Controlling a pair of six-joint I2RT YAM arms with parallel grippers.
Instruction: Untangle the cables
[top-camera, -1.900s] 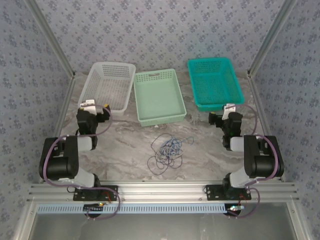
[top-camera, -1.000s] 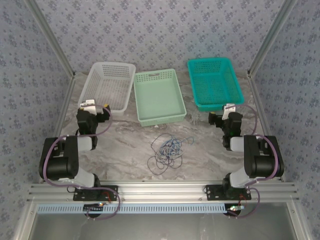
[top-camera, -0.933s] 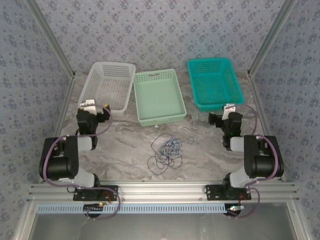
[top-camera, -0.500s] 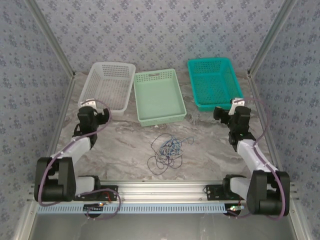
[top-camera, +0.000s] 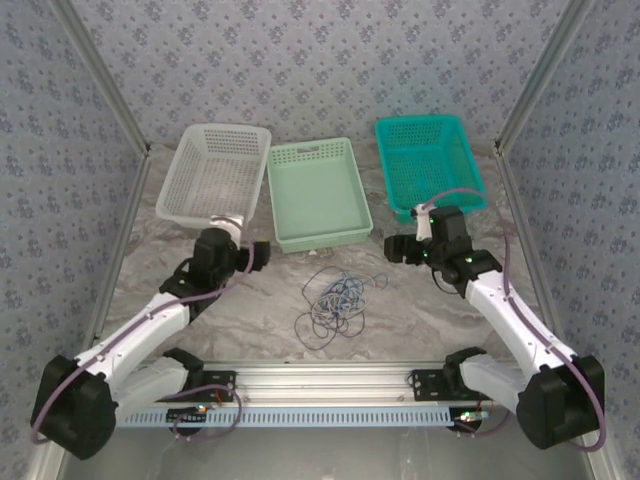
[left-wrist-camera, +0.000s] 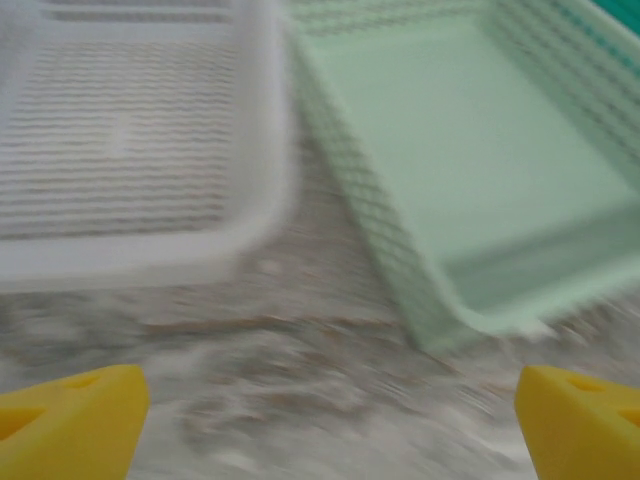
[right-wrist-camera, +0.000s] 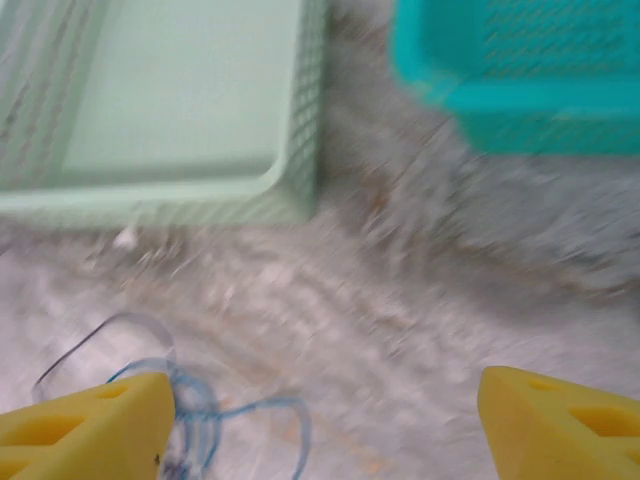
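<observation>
cables (top-camera: 335, 300) heap 6 o'clock of mint basket (top-camera: 308, 151); left gripper (top-camera: 260, 256), right gripper (top-camera: 393, 247) wide, empty; pinch separate strands at opposite edges, not knot.

Bright, even light; both wrist views motion-blurred (top view sharp).

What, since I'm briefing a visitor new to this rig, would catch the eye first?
A tangle of thin cables lies on the marbled table, nearer than three baskets in a row: white basket left, pale green basket middle, teal basket right. The left gripper and right gripper flank the tangle, both open and holding nothing.
</observation>
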